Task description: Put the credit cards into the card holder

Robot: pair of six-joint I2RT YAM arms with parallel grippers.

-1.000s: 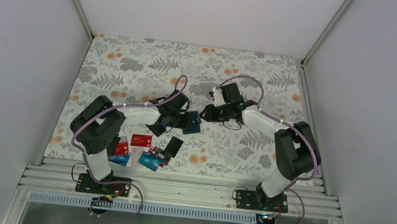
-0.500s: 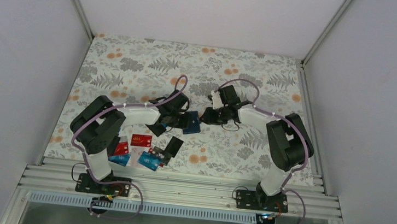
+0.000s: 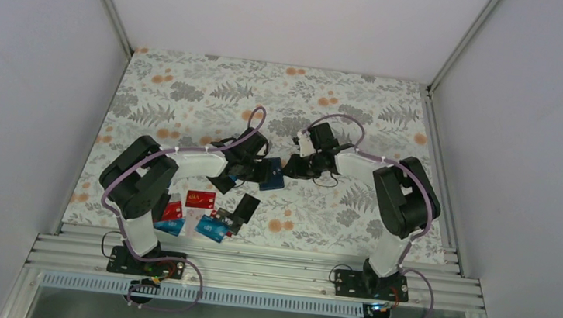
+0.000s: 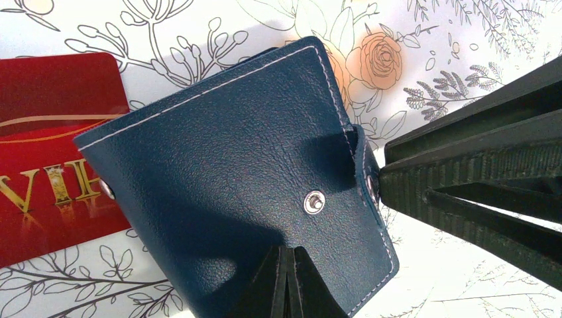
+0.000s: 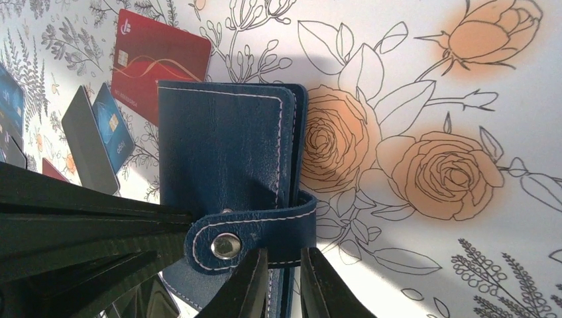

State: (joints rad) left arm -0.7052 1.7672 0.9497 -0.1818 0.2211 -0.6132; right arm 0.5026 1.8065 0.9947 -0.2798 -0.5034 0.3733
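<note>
the card holder (image 3: 272, 175) is a dark navy-blue squarish wallet with pale stitching, folded shut near the middle of the table. its snap tab (image 5: 252, 232) curls round one edge but is not pressed onto the silver stud (image 4: 314, 201) on its face. a red card (image 4: 46, 165) with gold marks lies just beside it, one edge hidden behind it, and the other credit cards (image 3: 210, 228), red, light blue and black, lie flat and scattered nearer the table's near-left edge.
</note>
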